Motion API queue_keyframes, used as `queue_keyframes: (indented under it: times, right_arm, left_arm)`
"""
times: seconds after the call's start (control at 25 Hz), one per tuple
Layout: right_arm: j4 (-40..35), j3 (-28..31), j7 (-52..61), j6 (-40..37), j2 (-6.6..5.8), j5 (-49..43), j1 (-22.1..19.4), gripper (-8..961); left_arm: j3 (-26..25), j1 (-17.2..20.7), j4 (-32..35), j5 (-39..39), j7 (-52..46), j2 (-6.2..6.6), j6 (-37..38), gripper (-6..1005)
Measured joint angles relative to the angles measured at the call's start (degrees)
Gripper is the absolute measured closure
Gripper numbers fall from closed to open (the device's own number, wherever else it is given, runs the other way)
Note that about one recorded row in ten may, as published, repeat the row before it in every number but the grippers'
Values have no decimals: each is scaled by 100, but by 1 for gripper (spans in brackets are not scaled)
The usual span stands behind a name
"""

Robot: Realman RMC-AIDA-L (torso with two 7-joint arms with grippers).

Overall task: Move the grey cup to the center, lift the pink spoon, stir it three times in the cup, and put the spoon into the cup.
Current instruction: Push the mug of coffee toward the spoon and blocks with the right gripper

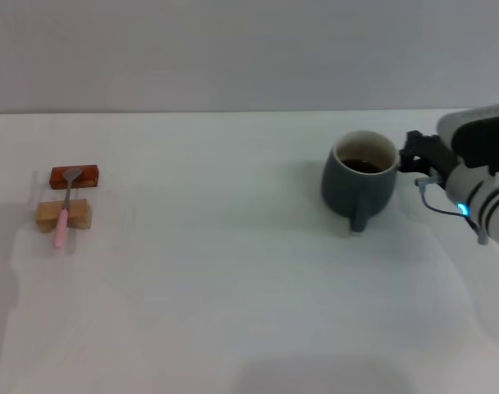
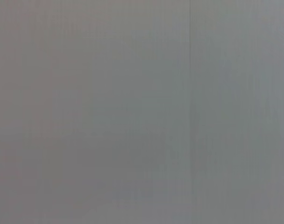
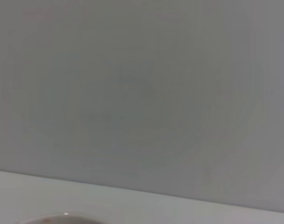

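The squat, rounded blue-grey ceramic cup (image 1: 359, 185) with its pale rim and dark inside stands on the right side of the white table (image 1: 233, 312), its loop handle turned toward the robot. The right gripper (image 1: 414, 156) is right beside the cup's far-right flank, at rim height, with the arm reaching in from the right edge; from here I cannot tell whether its fingers are spread or closed, or whether they touch the cup at all. Its wrist camera catches only a sliver of the cup's rim (image 3: 53, 218) against the blank wall. Well away on the left, the slim spoon with the pale pink handle (image 1: 66, 205) lies across a small red-brown block (image 1: 74, 176) and a tan wooden block (image 1: 63, 215), untouched. The left gripper is out of sight. This looks like the first step, pushing the cup to the left; next it needs a steady slide toward the middle without tipping.
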Motion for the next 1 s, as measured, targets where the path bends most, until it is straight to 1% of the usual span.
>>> queue_keyframes:
  times: [0.2,0.56,1.0]
  right_arm:
    - [145,-65,1,94,7,-20,75,956]
    - [680,-472,1,246,36,-101,187,955]
    - [937,-580,9,334,69,-320,328,954]
  left_arm:
    - [-10,0,15,0,0,7,0,165]
    - [-5,0,7,0,0,5,0,165]
    - [75,29,2,0,-40,-10,-2,166]
